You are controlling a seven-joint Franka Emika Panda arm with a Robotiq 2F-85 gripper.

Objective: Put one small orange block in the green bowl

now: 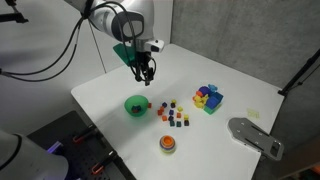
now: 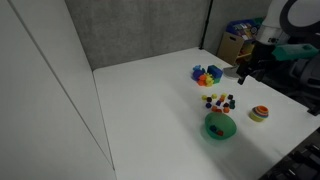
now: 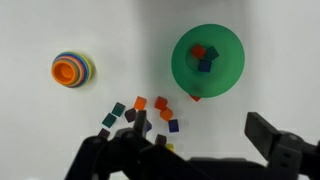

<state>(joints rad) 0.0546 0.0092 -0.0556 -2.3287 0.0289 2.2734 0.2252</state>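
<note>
Hand (image 1: 146, 75) high over table (image 1: 245, 95), fingers spread, pointing down

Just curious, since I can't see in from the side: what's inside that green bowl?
The wrist view shows the green bowl holding at least a reddish-orange cube and a dark blue cube. Whether anything lies beneath them cannot be seen.

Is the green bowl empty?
No, the wrist view shows tiny coloured cubes lying inside the round bright green plastic bowl.

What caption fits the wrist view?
Top-down: green bowl holding three cubes, loose cubes, striped disc, open gripper at bottom edge.
</note>
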